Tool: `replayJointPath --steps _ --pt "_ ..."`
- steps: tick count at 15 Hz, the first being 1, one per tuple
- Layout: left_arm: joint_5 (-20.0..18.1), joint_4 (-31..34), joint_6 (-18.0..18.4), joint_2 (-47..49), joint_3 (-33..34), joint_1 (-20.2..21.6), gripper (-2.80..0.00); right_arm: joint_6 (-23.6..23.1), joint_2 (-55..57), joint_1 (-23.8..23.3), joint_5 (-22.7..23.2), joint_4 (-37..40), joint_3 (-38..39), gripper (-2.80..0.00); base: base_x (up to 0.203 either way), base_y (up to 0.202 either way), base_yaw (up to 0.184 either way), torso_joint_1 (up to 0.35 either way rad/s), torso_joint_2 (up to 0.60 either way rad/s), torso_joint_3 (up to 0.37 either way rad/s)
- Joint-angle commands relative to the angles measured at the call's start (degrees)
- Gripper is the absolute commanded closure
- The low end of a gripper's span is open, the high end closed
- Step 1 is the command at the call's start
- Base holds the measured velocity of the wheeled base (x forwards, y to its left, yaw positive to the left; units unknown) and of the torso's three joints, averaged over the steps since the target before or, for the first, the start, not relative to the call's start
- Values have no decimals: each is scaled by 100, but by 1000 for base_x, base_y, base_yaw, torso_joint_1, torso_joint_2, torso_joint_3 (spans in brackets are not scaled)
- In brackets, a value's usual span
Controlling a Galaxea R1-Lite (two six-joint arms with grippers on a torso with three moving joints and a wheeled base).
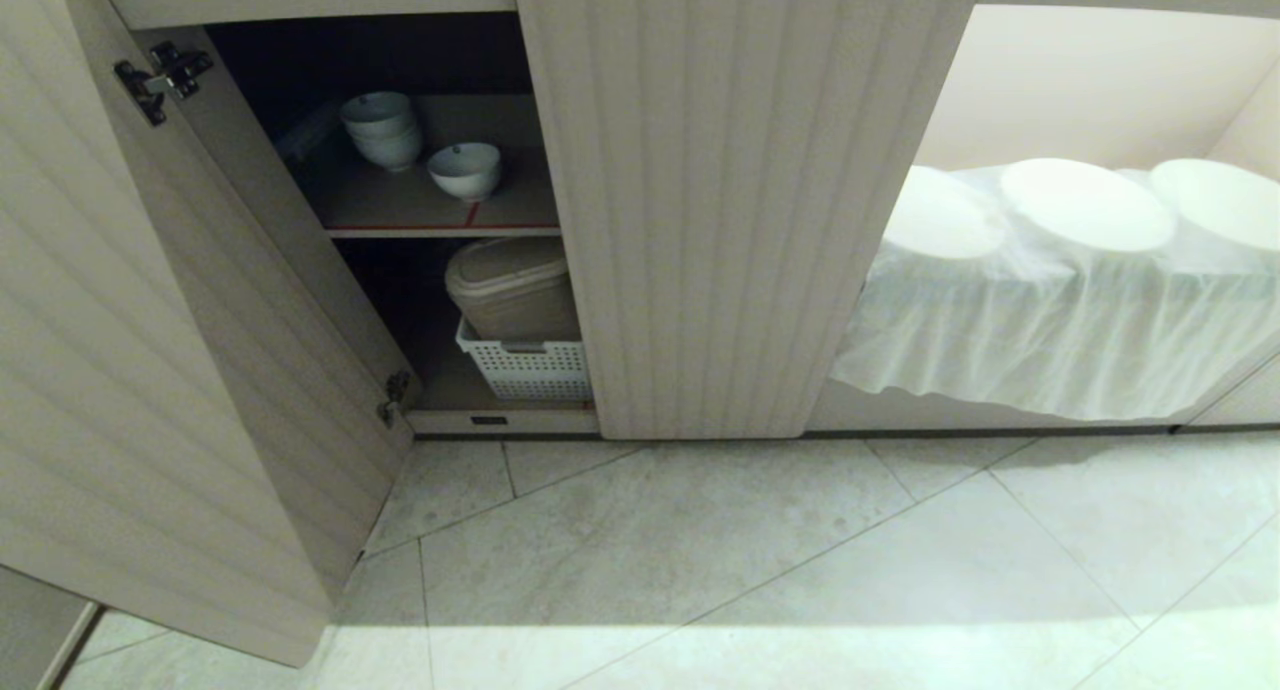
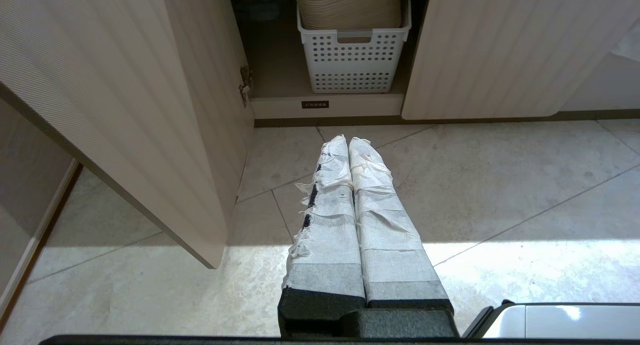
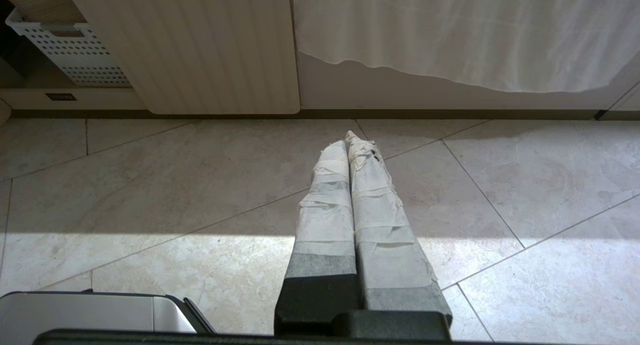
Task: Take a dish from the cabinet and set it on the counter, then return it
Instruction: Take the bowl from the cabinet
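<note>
Waiting low before the cabinet [image 1: 745, 200], left door [image 1: 120, 350] swung wide, right one shut. Sitting alone on the upper shelf [image 1: 440, 220], the bowl [image 1: 465, 170] to be fetched: upright, near the red-taped front edge, just beside a stack of bowls [image 1: 381, 128] set further back and to the left. Probably placed forward and apart so that it can be lifted without disturbing the stack. Below, on the cabinet floor, a white perforated basket [image 1: 527, 368] holding a beige lidded bin [image 1: 512, 288]. To the right, an open bay draped in white cloth [image 1: 1050, 330], with round white lids [image 1: 1085, 205] showing on top of it. No worktop in sight from this crouched height.

Hanging over the tiled floor [image 1: 800, 550], both arms, neither visible from the head. Left gripper [image 2: 348, 141] pressed fully closed with nothing between its tape-wrapped fingers [image 2: 330, 205], pointing at the gap under the open door, toward the basket. Right gripper [image 3: 350, 137] likewise clenched and empty, aimed at the plinth beneath the cloth, well apart from the shelf. Wrapped, presumably, for a softer and surer hold on glazed china.

Judged from this: task at its very start, bowl untouched. Left arm the nearer candidate for the reach, needing to rise to shelf height, part its fingers, and clear both the door's edge and the neighbouring stack.
</note>
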Motion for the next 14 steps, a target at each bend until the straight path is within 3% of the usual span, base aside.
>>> replayJointPath --steps 1,11,14 --pt "-1 -3 3 0 1 1 0 4 -2 -2 -2 0 0 0 0 0 0 0 0 0" --pt "-1 -3 12 0 1 1 0 4 -2 3 -2 0 0 0 0 0 0 0 0 0" --pt "-1 -3 12 0 1 1 0 4 -2 3 -2 0 0 0 135 0 2 7 2 1"
